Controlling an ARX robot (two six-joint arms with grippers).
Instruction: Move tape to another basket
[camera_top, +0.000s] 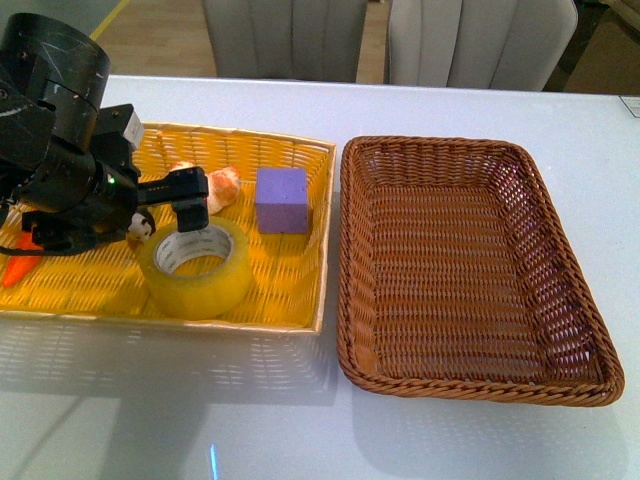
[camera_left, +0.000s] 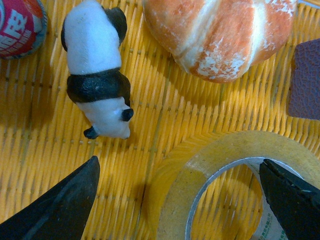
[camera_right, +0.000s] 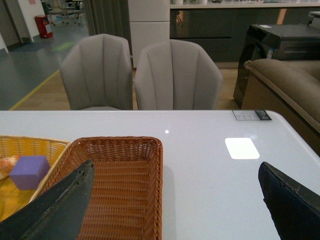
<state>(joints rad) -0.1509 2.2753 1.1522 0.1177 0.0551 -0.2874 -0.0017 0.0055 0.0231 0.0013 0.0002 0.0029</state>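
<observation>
The tape (camera_top: 196, 268), a thick yellowish roll with a white core, lies flat at the front of the yellow basket (camera_top: 290, 300). My left gripper (camera_top: 165, 213) is open just above it. In the left wrist view, the gripper (camera_left: 179, 167) straddles the roll's left wall, with one finger outside and one over the hole, neither touching it. The dark brown wicker basket (camera_top: 352, 250) stands empty to the right. My right gripper (camera_right: 176, 169) is open and empty, held back in front of the table; it does not show in the front view.
The yellow basket also holds a purple cube (camera_top: 281, 199), a bread roll (camera_top: 222, 188), a toy panda (camera_left: 97, 75), a red can (camera_left: 20, 25) and an orange piece (camera_top: 18, 268). Grey chairs (camera_right: 177, 75) stand behind the white table (camera_top: 320, 420).
</observation>
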